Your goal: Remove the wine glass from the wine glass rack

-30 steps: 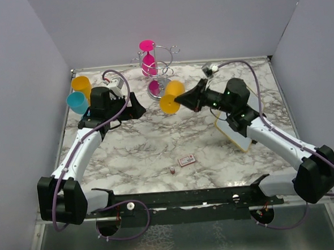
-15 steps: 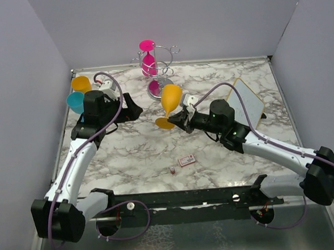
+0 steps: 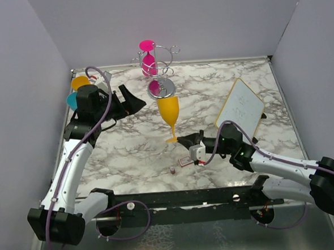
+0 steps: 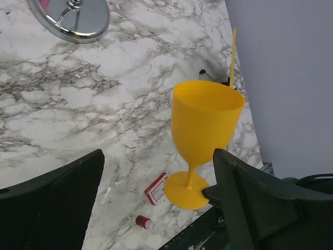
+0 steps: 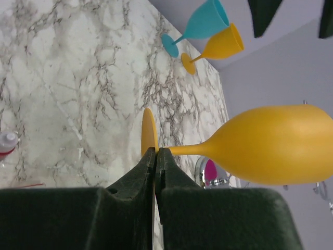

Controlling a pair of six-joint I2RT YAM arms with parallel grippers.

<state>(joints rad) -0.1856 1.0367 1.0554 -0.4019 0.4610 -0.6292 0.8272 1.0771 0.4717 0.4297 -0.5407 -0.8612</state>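
The chrome wine glass rack [image 3: 162,62] stands at the back middle, its domed base [image 4: 73,18] on the marble; a pink glass [image 3: 147,53] hangs on it. A yellow wine glass [image 3: 169,110] is held upright in the air in front of the rack, well apart from it. My right gripper [image 3: 181,141] is shut on the rim of its foot [image 5: 148,136]; the foot is clear of the table. The right wrist view shows the bowl [image 5: 270,143] and the closed gripper [image 5: 155,151]. My left gripper [image 3: 132,100] is open and empty, left of the rack base; its view [image 4: 157,156] looks at the yellow glass [image 4: 205,122].
An orange glass [image 3: 79,83] and a teal glass [image 3: 72,100] stand at the far left edge. A white board [image 3: 239,103] leans at the right. A small red card [image 3: 186,160] and a tiny bottle [image 3: 172,170] lie near the front. Grey walls enclose three sides.
My right arm carried the yellow glass from beside the rack toward the front and turned it from tilted to upright. My left arm rose a little.
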